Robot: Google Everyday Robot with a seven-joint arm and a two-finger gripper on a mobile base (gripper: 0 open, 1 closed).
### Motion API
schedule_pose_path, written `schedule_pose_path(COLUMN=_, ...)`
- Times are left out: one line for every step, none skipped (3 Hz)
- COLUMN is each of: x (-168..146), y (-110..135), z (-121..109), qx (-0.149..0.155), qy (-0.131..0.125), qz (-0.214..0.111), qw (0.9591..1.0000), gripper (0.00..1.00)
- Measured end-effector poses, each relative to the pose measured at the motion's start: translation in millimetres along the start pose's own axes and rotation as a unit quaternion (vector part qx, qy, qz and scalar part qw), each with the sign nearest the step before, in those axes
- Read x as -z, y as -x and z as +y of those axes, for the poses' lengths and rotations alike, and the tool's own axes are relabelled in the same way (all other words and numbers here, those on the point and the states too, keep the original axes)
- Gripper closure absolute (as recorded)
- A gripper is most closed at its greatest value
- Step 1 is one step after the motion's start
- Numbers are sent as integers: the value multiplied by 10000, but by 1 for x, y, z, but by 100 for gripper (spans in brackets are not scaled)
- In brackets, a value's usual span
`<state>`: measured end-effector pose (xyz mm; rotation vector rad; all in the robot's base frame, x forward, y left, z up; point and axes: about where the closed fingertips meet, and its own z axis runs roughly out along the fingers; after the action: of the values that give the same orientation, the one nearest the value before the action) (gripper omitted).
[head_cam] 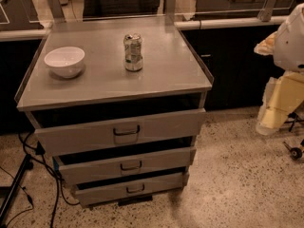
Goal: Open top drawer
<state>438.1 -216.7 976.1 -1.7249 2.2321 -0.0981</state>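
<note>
The top drawer (156,125) is the tallest and widest of three grey metal drawers in a grey cabinet. Its small dark bar handle (126,131) sits at the centre of the flat front. A dark gap shows above its front panel, under the cabinet top. Two shorter drawers (124,166) (133,188) sit below it, each with a like handle. My arm hangs at the right edge of the view, white above and pale yellow below. My gripper (267,121) is at its lower end, well to the right of the cabinet and apart from the drawer.
A white bowl (64,60) and a drinks can (133,52) stand on the cabinet top (166,75). Black cables (29,172) and a dark stand leg (12,191) lie on the floor at the left. A dark counter runs behind. A wheeled base (295,151) is at the right.
</note>
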Motion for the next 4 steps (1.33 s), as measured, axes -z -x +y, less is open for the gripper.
schedule_pose_path(x=0, y=0, z=0, qx=1, qy=0, qz=-1, qw=10000, gripper=0)
schedule_pose_path(x=-15, y=4, z=-2, qx=98, qy=34, qz=-77, qw=9999, gripper=0)
schedule_pose_path(x=-43, y=4, z=-2, qx=123, qy=193, qz=-210, qw=9995, gripper=0)
schedule_pose_path(x=-80, y=10, z=8, qx=73, qy=553, qz=-414, qw=9976, gripper=0)
